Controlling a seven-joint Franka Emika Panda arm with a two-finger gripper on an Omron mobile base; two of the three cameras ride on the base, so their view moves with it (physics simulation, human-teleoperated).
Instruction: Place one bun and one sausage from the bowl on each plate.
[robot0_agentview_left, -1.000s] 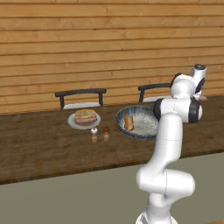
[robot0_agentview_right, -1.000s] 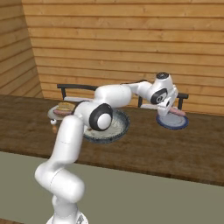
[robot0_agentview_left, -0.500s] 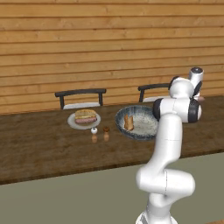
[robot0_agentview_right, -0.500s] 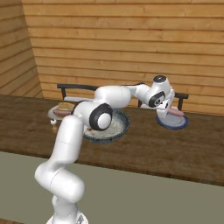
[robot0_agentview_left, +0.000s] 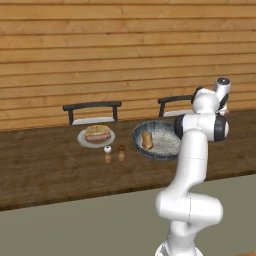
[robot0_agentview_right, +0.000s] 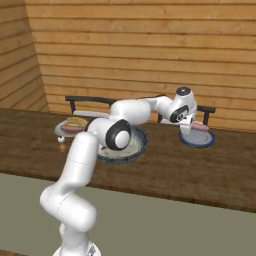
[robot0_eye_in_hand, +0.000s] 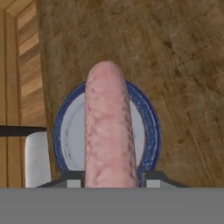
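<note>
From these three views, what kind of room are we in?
Looks like a simulated dining spot, probably by a kitchen: a long wooden table against a plank wall, two dark chairs behind it, and food laid out, with a bun and sausage on one plate and a speckled bowl beside it.

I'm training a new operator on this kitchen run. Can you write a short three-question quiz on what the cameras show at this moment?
1. True or false: the gripper holds a sausage above the blue-rimmed plate.
2. What already lies on the pale plate? A) nothing B) a bun and a sausage C) only a bun
3. Fill in: the one item left in the big speckled bowl is a ____.

Key
1. True: in the hand view the sausage sticks out from between the fingers, over the plate.
2. B
3. bun
</note>
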